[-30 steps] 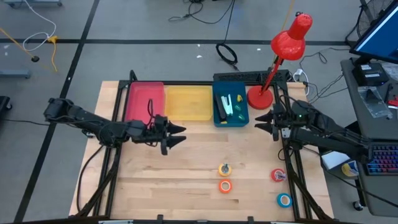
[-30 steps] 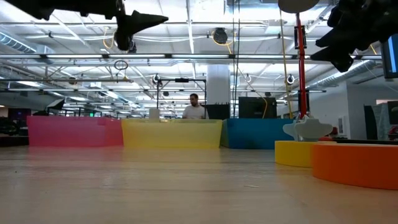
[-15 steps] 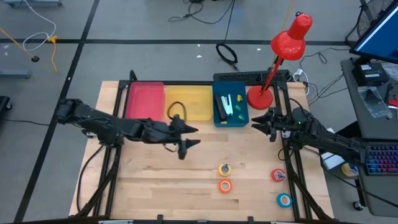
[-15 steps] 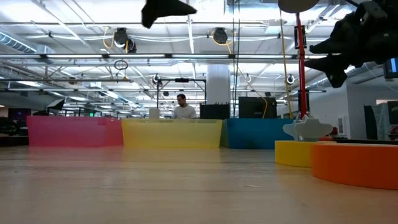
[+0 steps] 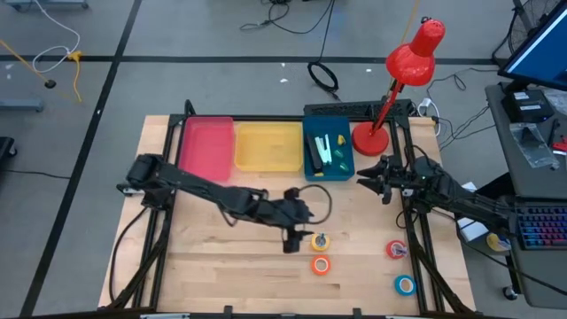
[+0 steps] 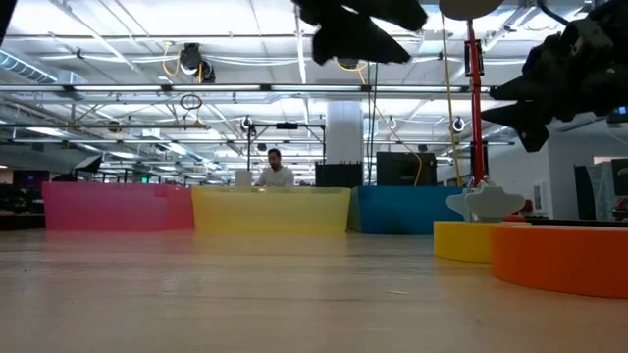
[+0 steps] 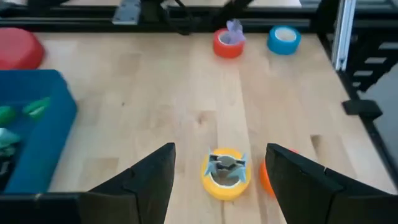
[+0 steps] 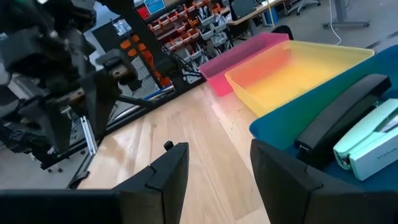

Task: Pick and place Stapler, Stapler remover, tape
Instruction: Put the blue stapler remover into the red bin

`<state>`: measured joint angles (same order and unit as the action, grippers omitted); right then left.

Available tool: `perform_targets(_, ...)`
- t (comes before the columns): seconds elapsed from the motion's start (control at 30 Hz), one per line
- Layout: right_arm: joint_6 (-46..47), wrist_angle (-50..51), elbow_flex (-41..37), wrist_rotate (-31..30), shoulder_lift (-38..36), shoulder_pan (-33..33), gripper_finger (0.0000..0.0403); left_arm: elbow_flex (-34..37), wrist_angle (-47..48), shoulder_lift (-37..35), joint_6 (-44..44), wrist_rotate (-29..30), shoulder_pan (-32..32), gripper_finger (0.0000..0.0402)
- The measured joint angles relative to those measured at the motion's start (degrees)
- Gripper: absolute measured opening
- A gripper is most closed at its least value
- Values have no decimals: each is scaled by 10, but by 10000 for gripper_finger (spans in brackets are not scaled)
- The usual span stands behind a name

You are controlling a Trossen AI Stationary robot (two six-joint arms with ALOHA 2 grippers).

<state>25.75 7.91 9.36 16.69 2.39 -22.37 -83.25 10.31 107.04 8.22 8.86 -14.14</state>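
Note:
Four tape rolls lie flat on the wooden table: yellow [image 5: 320, 241], orange [image 5: 321, 264], red [image 5: 396, 251] and blue-teal [image 5: 405, 285]. A small grey staple remover [image 7: 226, 163] sits on top of the yellow roll [image 7: 226, 175]. A black stapler [image 8: 342, 123] and a mint-green stapler [image 8: 373, 146] lie in the blue bin [image 5: 329, 155]. My left gripper [image 5: 298, 234] hovers open just left of the yellow roll, with its fingers on either side of the roll and short of it [image 7: 221, 186]. My right gripper [image 5: 372, 175] is open in the air beside the blue bin [image 8: 217, 180].
A pink bin [image 5: 205, 144] and a yellow bin [image 5: 268, 146] stand along the far edge, left of the blue one. A red desk lamp's base [image 5: 369, 138] stands right of the blue bin. Bare wood lies between the bins and the rolls. A person shows far off [image 6: 275, 172].
My left arm has reached out from near the pink bin toward the table's right and near edge, and its gripper has come down close to the yellow roll, still open. The rolls and staplers have not moved.

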Motion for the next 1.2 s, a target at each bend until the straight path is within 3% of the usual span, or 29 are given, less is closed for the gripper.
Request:
perform_targets(0.2, 0, 0, -10, 0, 1, 0, 165, -43, -12, 68, -3, -47, 10, 248)
perform_targets(0.53, -5, -1, -11, 1, 1, 0, 165, -53, -40, 138, 23, -71, 25, 248)
perform_targets(0.9, -11, 0, -11, 1, 1, 0, 165, -52, -32, 158, 34, -112, 39, 248)
perform_targets(1.2, -10, 0, -11, 1, 1, 0, 166, -52, -13, 160, -19, -118, 41, 248)
